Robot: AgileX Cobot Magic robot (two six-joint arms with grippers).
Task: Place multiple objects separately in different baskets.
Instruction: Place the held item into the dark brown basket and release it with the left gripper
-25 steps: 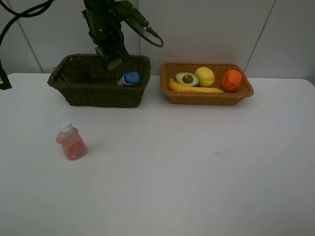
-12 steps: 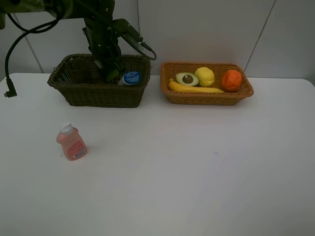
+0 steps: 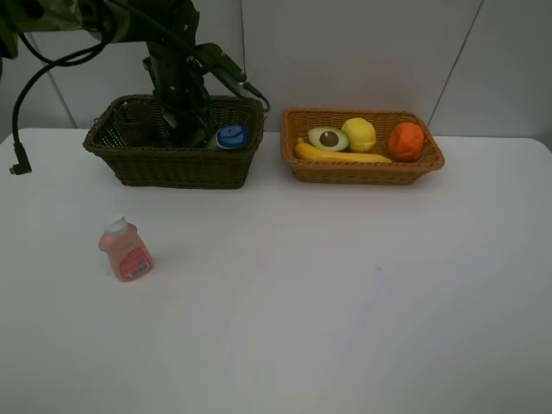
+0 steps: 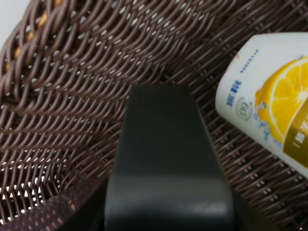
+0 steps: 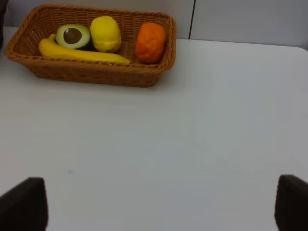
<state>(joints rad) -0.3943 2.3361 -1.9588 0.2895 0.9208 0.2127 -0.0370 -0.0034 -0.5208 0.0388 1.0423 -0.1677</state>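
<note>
The small pink bottle (image 3: pixel 126 252) stands by itself on the white table (image 3: pixel 345 285), well apart from both baskets and in front of the dark one. No gripper touches it.

The dark basket (image 3: pixel 172 142) sits at the back on the left. The left arm (image 3: pixel 177 60) reaches down into it from above. The white bottle with the blue cap (image 3: pixel 228 136) lies inside this basket, just beside the arm. In the left wrist view a dark green thing (image 4: pixel 166 163) fills the middle, with the woven basket wall behind it and the white bottle beside it. It looks like it is between the left gripper's jaws, but I cannot tell if the jaws pinch it.

The light basket (image 3: pixel 362 168) sits at the back on the right. It holds the banana (image 3: pixel 341 156) along the front, the halved avocado (image 3: pixel 328 138) and the yellow lemon (image 3: pixel 359 134) behind it, and the orange (image 3: pixel 406 141) at the right end.

The right gripper (image 5: pixel 159 202) hangs above the bare table, well away from the light basket. Its jaws are spread wide and hold nothing.
</note>
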